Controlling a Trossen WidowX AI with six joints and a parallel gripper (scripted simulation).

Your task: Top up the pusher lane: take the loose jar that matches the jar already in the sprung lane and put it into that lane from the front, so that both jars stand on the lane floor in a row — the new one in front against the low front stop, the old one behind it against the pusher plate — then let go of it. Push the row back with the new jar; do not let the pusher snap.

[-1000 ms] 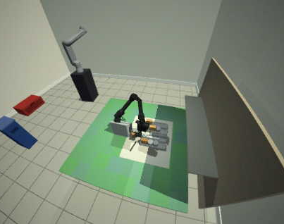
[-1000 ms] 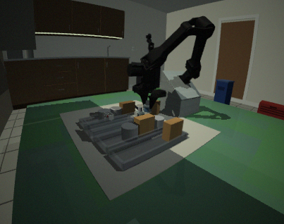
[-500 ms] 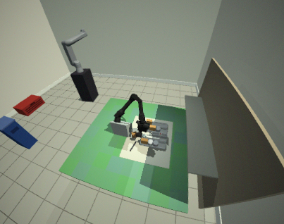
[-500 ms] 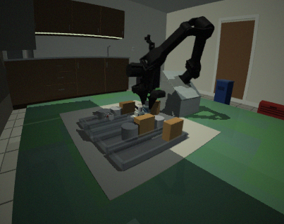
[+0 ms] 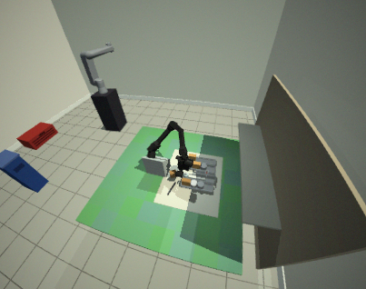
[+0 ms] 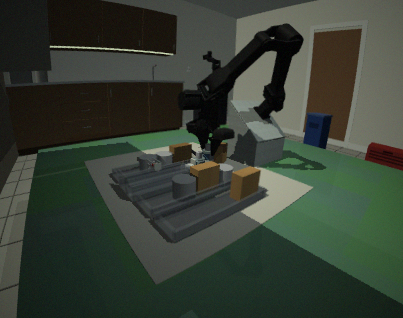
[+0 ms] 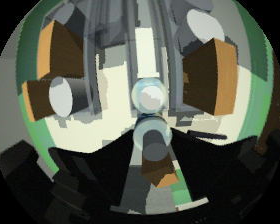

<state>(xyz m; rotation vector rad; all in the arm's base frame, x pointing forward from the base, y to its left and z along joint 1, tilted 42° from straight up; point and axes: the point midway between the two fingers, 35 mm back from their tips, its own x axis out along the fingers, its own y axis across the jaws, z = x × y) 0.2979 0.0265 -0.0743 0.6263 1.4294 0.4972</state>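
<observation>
claw grips jar (brown boxes flank lane).
</observation>
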